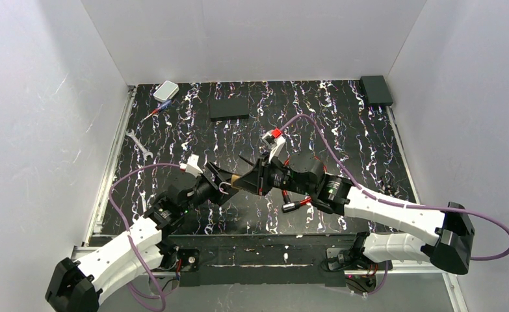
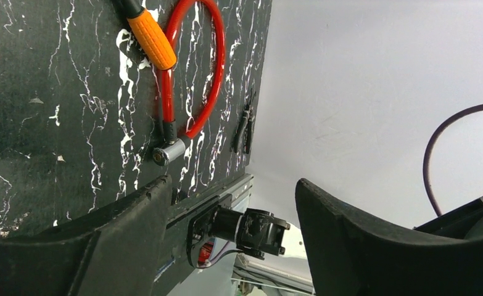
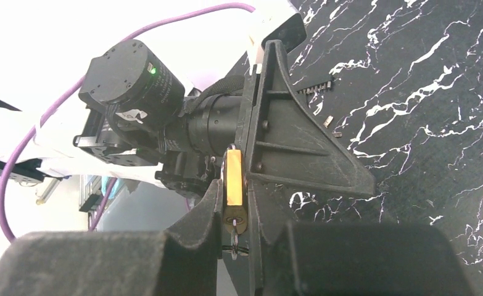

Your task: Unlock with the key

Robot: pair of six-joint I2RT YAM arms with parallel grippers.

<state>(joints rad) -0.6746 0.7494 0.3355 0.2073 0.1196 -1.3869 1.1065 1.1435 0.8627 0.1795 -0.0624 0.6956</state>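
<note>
Right wrist view: right fingers (image 3: pixel 195 228) pinch the brass padlock (image 3: pixel 233 185). Left fingers (image 2: pixel 350 234) are wide and empty. Next, they should turn the key that is already in the padlock.

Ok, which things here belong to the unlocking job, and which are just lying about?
Job: brass padlock, clamped in the right tool; key, already in the padlock; left tool, open and empty.
Lying about: silver wrench; red cable loop; white box; black box mid-table; black box in the far right corner; pliers.
</note>
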